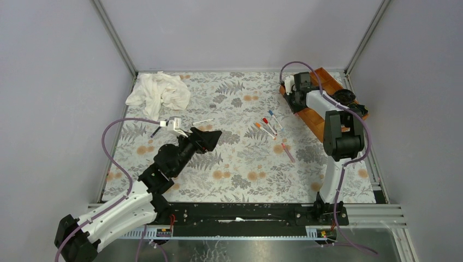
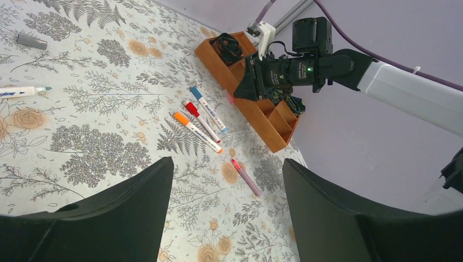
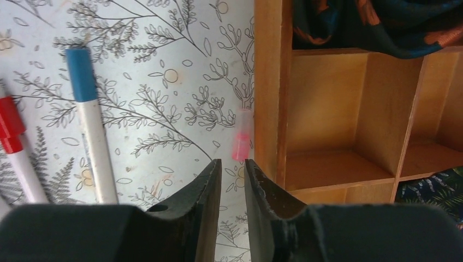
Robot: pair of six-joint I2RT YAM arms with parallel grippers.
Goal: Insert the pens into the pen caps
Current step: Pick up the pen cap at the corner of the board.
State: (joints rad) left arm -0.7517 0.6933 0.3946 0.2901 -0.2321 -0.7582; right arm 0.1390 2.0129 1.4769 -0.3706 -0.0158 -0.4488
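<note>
The right gripper [image 3: 232, 162] is hovering with its fingers narrow, a thin slit between them and nothing gripped, just short of one pink pen cap [image 3: 242, 134] that is lying on the floral table cover [image 3: 164, 54] just beside the wooden organizer [image 3: 270, 82]. The left gripper [image 2: 228, 164] is gaping wide, holding nothing. Three capped pens [image 2: 197, 121], blue, red and orange, are lying side by side; one pinkish pen [image 2: 245, 177] is lying apart from them; one blue-tipped pen [image 2: 22, 91] is carrying blue print too small to read

Plain grey walls [image 1: 229, 33] enclose a floral-patterned tabletop [image 1: 240, 169].
</note>
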